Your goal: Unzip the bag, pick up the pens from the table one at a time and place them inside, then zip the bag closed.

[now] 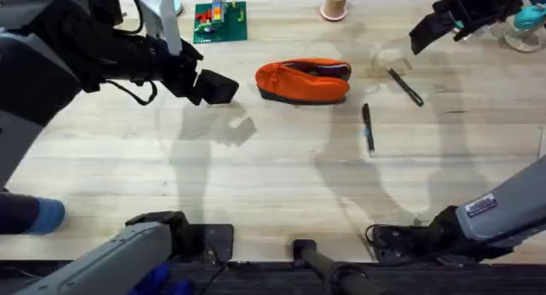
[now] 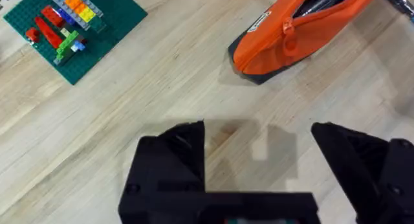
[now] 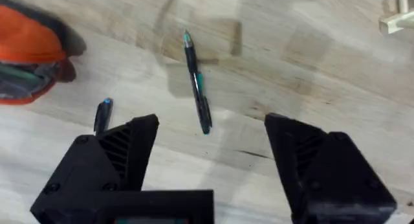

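**Bag open, both pens still to be collected**

Light wood planks of the table (image 1: 256,184) are seen across the whole overhead frame. At upper centre the orange bag (image 1: 304,80) is lying with its zipper already drawn back, dark contents visible through the gap. Two pens are still out on the wood: the greenish pen (image 1: 406,87) at upper right, just right of the bag, and the black pen (image 1: 368,127) below it, right of centre. The left gripper (image 1: 213,86) is held left of the bag, its fingers spread apart around nothing. The right gripper (image 1: 426,29) is poised at the upper right corner, fingers likewise parted, with the greenish pen framed between them in its wrist view. So unzipping is judged done; both pick-ups, both placements and the closing zip are left. A brick plate (image 1: 219,20) is noted at upper left.
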`<state>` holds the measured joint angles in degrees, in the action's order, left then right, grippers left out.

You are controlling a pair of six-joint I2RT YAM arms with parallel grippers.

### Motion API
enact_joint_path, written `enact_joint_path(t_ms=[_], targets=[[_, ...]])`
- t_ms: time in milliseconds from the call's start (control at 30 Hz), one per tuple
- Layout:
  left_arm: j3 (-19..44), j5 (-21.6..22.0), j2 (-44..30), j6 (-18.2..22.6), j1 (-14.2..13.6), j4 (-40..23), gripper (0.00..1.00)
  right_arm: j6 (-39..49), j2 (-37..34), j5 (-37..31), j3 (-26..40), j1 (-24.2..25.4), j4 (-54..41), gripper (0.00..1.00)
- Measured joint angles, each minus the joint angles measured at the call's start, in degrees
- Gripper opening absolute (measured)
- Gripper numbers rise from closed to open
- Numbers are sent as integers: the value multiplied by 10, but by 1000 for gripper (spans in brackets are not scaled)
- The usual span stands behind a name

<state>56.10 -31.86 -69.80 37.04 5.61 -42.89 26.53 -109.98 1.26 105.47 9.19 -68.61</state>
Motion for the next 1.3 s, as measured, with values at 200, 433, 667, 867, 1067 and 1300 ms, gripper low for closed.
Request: enact_joint_path(t_ms=[200,433,667,867,1067,1300], targets=[[0,0,0,0,0,0,994,-11,-14,-5,-19,0,28,998],[0,0,0,0,0,0,993,-13,-14,-11,-88,0,91,998],[0,0,0,0,0,0,995,-13,-14,-13,-164,0,155,998],[0,0,0,0,0,0,993,-13,-14,-13,-209,0,184,997],[0,0,0,0,0,0,993,-13,-14,-13,-234,0,208,997],[0,0,0,0,0,0,994,-13,-14,-12,-256,0,224,996]])
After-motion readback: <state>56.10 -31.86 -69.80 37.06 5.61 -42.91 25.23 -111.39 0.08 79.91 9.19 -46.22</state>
